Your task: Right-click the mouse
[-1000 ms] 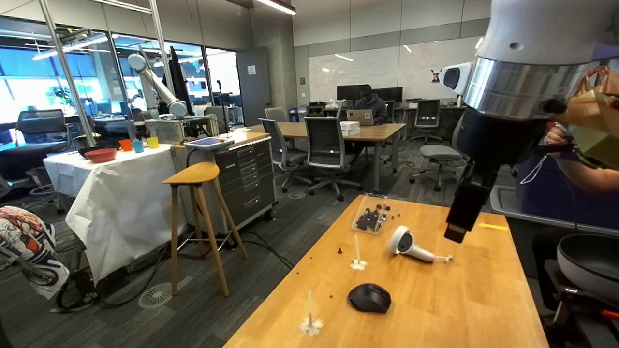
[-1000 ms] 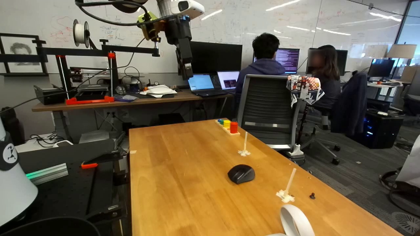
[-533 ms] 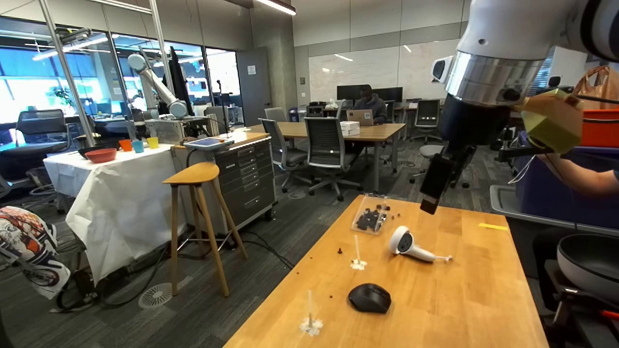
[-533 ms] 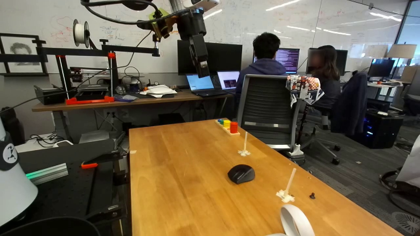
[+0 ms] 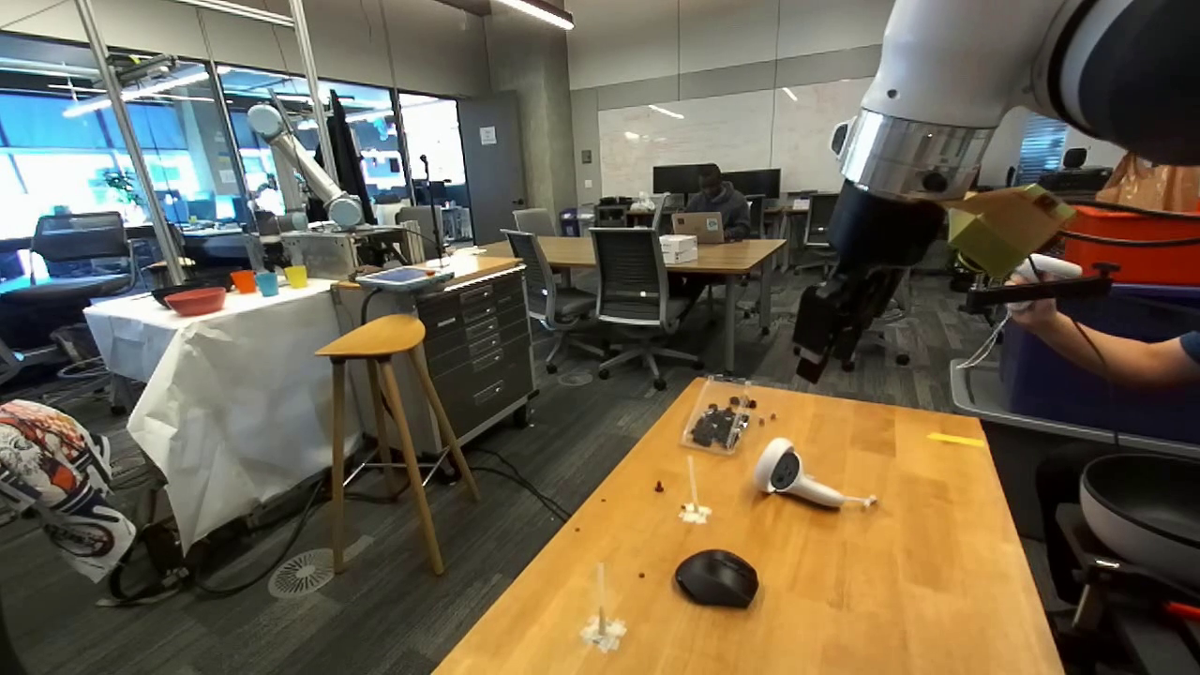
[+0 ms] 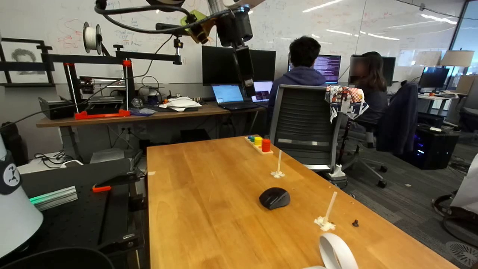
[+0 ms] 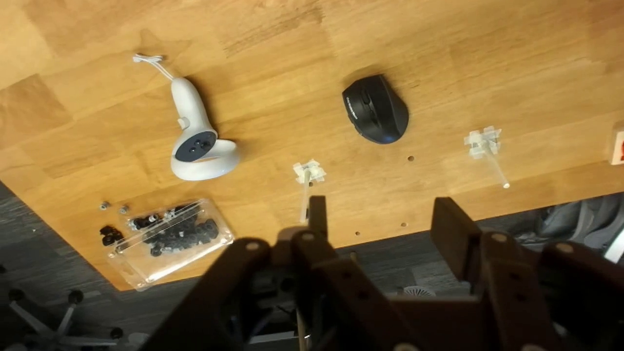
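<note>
— State of the pincer (image 7: 381, 214)?

— My fingers (image 7: 318, 214) are spread wide apart, with nothing held between them.

— Location of the mouse (image 7: 376, 109)?

— On the table (image 7: 273, 102), lower than my fingers and well apart from them. In the wrist view it lies beyond the gap, roughly centred on it, with its wheel (image 7: 365, 97) toward the end farthest from me. A thin pale peg (image 7: 495, 165) stands out past the right-hand finger.

— Expected handling?

— Judged by eye: light, stiff plastic, fairly robust. Low and rounded, so liable to skate over smooth wood if pushed sideways.

— Recommended contact?

— No lift is called for. I advise bringing the fingers together above it, then pressing straight down, gently, just right of the wheel, on what I take for the right-hand button (image 7: 381, 92); its seams are too dark to trace. Should it slide, a hold across both sides at mid-length would suit.
</note>
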Robot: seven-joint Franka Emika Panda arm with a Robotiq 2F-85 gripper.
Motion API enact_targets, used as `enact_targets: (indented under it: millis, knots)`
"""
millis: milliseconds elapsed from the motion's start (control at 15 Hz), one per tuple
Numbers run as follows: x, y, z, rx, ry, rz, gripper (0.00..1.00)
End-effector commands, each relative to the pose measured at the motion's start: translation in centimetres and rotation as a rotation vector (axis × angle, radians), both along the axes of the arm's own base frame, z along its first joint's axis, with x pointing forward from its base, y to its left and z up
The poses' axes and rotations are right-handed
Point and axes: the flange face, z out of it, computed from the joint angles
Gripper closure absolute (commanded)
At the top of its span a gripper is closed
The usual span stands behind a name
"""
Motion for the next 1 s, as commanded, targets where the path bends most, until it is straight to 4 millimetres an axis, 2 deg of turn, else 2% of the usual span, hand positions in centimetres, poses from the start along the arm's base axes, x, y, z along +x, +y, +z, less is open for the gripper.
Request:
enact_targets:
  millis: [0, 67, 133, 333, 533, 933]
  knots:
    - [1.2, -1.8, -1.6, 0.021, -0.031, -0.029, 0.72]
    - [1.5, -2.1, -2.2, 0.025, -0.032, -0.036, 0.81]
    - [1.8, -2.5, -3.1, 0.032, -0.031, -0.045, 0.85]
    - [2.8, -3.5, -5.7, 0.043, -0.016, -0.068, 0.91]
    - [4.0, -4.3, -9.0, 0.036, 0.008, -0.09, 0.86]
    - [6.4, -5.9, -15.1, 0.013, 0.059, -0.127, 0.88]
